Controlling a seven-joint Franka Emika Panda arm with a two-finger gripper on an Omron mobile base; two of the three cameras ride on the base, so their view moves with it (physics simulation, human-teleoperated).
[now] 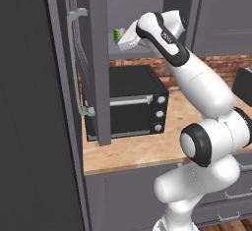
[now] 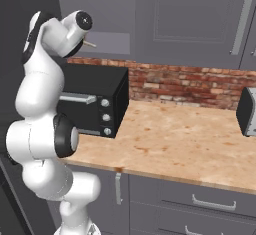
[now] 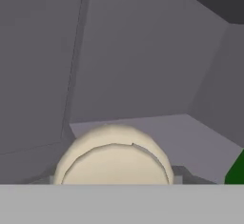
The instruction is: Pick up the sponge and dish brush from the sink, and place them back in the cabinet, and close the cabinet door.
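Dish brush [image 3: 114, 158] at gripper, inside cabinet [image 3: 143, 70]

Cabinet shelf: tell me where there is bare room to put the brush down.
In the hand view, the grey shelf lies bare beyond the brush, back to the rear wall and across to the left wall. The sponge crowds the right edge. Below, the counter is bare between the oven and the toaster.
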